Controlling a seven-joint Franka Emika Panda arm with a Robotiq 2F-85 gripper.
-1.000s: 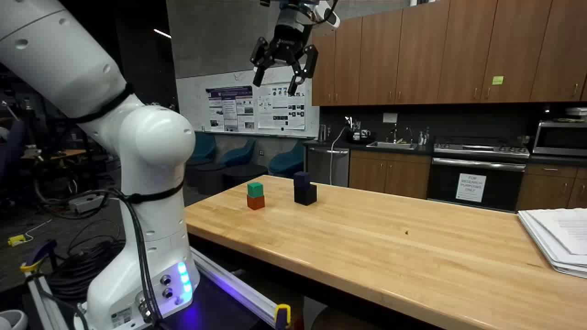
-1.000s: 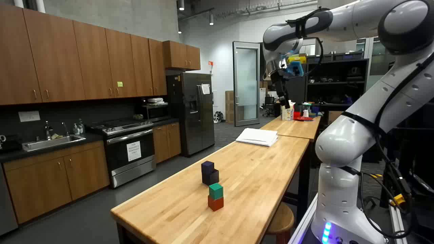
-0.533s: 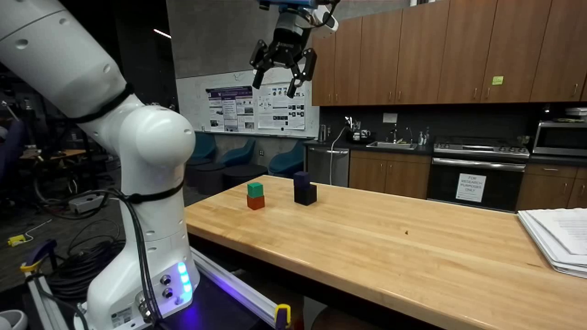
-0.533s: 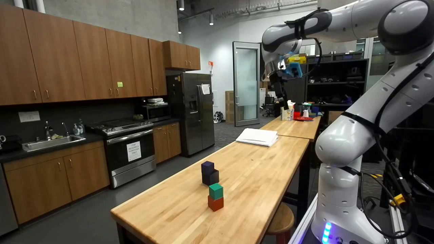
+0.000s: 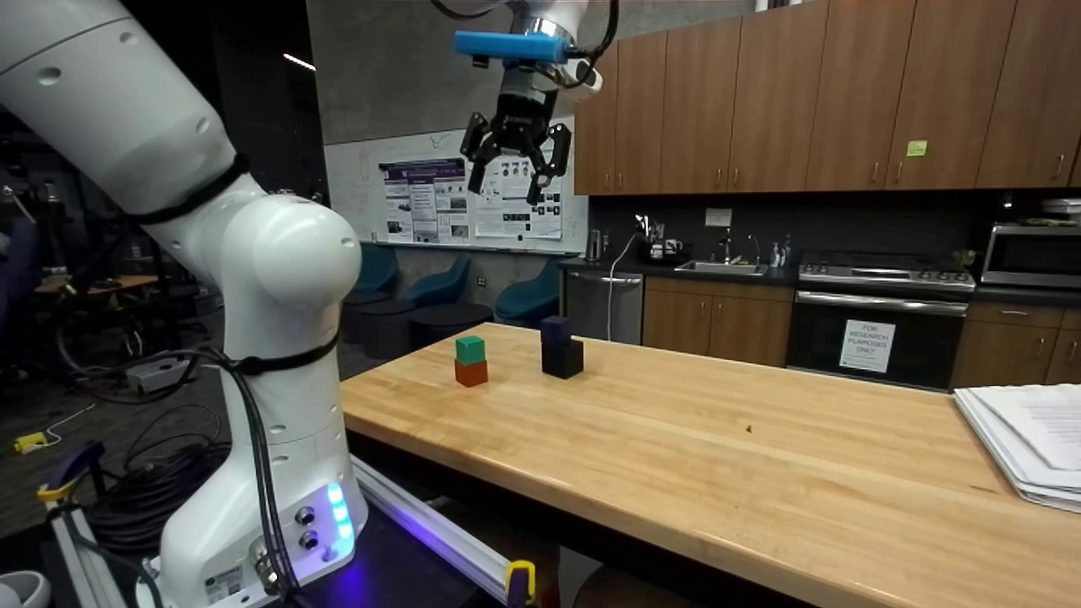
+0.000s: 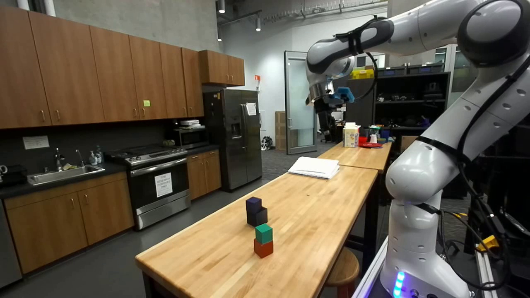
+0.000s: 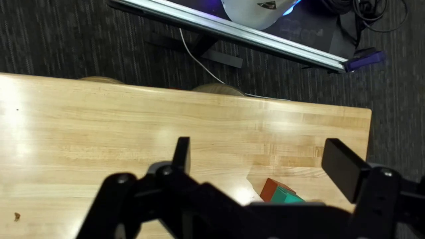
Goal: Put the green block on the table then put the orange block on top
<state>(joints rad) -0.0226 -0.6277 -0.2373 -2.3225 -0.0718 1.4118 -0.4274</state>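
Inside table (image 5: 718,456) edges, green block (image 6: 263,234) on orange block (image 6: 263,249), well below splayed end effector (image 5: 505,194)

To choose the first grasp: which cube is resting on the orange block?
The green block; the other upper one, the dark blue cube, rests on the black cube instead.

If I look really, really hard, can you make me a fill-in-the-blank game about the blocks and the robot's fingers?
1. The color of the block sitting on the orange block is ____.
2. The small dark blue block rests on a bigger ____ block.
3. Altogether, the number of blocks on the wooden table is ____.
4. The number of blocks held by the fingers is ____.

Missing words: green; black; four; zero.
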